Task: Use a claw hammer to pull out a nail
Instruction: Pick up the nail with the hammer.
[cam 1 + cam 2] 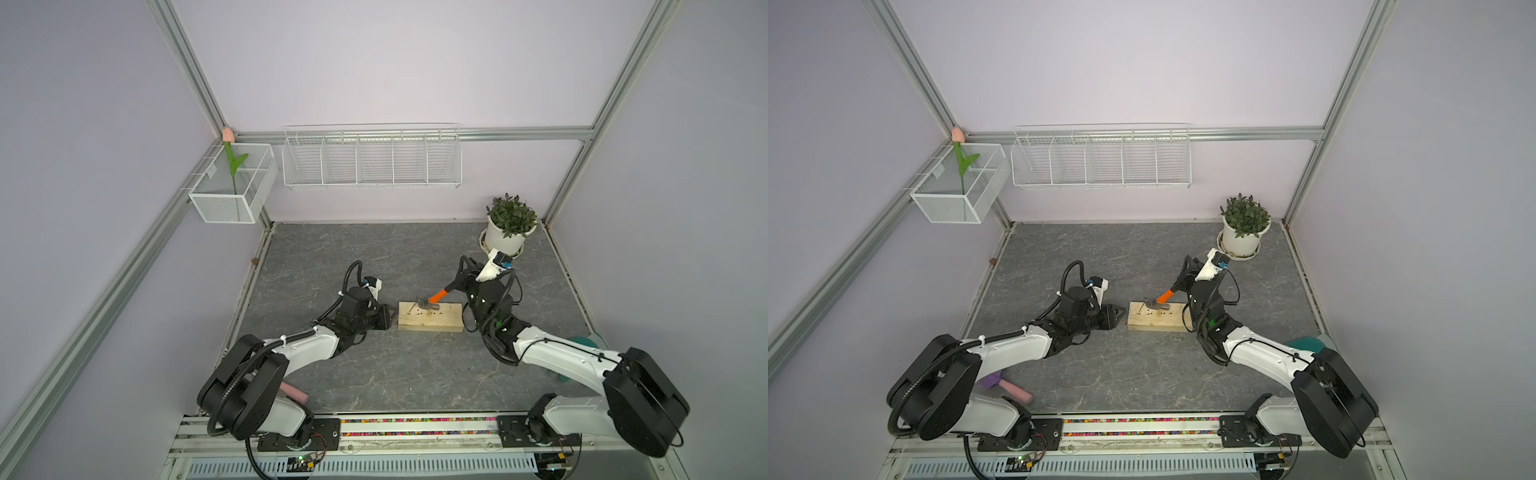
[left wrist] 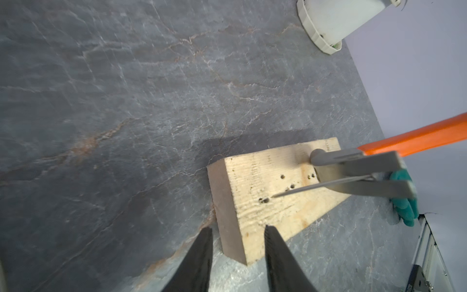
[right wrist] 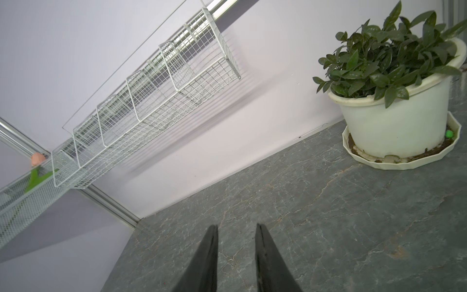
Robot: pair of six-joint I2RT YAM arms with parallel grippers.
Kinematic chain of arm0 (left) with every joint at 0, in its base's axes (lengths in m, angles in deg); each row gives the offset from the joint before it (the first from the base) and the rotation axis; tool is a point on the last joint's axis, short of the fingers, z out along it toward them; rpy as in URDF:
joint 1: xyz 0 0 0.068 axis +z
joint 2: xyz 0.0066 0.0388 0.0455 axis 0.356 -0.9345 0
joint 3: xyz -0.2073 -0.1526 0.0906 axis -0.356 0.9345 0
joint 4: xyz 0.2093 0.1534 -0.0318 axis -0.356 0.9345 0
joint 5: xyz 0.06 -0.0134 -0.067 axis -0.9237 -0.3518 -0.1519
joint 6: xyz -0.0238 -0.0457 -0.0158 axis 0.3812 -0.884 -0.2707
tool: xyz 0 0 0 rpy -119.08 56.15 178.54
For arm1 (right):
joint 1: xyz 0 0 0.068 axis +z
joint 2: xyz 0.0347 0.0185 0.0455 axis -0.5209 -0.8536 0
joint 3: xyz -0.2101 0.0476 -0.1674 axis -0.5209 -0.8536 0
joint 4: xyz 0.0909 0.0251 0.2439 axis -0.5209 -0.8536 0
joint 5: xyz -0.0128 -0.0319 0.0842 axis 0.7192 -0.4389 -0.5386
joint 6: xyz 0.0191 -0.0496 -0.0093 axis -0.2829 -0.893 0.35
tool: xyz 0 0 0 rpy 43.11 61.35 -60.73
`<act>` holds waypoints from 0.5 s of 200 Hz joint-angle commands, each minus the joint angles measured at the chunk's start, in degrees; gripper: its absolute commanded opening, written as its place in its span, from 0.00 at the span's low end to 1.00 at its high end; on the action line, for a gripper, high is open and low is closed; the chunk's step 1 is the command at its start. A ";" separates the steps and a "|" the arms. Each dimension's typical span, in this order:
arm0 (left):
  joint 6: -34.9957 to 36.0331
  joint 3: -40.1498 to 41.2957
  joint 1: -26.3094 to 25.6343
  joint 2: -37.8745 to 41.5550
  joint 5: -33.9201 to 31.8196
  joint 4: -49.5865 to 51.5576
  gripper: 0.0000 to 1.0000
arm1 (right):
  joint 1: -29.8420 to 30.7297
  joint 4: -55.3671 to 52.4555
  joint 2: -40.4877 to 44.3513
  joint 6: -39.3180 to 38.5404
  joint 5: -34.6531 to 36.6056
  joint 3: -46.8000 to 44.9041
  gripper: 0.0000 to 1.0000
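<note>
Two arms flank a pale rectangular wooden block (image 1: 432, 324) that lies mid-bench on the grey marbled bench (image 1: 374, 257), long side parallel to the front edge. The claw hammer (image 1: 432, 302) has a shiny steel head, an orange neck and a black handle. Its head rests on the block's top near the back edge. Its long axis climbs from there toward the back right corner, into the right gripper (image 3: 236, 228).

That gripper's jaws stand nearly together. In both top views the handle runs into them, so I judge it clamped on the handle, though its wrist view shows nothing between the fingertips.

The thin steel nail (image 2: 316, 185) sits in the claw's fork and slants down toward the block's left end, its tip just beside a dark hole. It looks all but free.

The left gripper (image 2: 237, 227), nearer that end, is part-open just short of the block's end. It does not yet pinch the wood.

The next move likely calls for lifting the head away along the nail's own line.
</note>
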State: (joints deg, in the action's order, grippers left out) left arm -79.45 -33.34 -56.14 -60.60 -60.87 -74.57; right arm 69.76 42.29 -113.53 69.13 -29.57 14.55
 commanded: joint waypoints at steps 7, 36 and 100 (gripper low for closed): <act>3.98 1.40 -0.21 4.37 -1.27 0.97 0.38 | -0.96 -8.22 4.71 -4.40 -2.30 4.80 0.07; 8.84 1.44 -1.87 6.50 2.23 -2.20 0.39 | -1.62 -15.11 9.50 -5.32 -5.25 6.63 0.07; 21.15 -1.74 -10.91 -0.58 10.25 -8.33 0.38 | -3.72 -27.89 19.49 -6.05 -9.53 8.12 0.07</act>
State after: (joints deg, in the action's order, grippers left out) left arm -65.07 -32.75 -64.77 -58.20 -55.04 -79.64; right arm 66.86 16.31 -97.53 62.88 -36.39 19.76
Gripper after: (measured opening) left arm 0.386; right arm 0.267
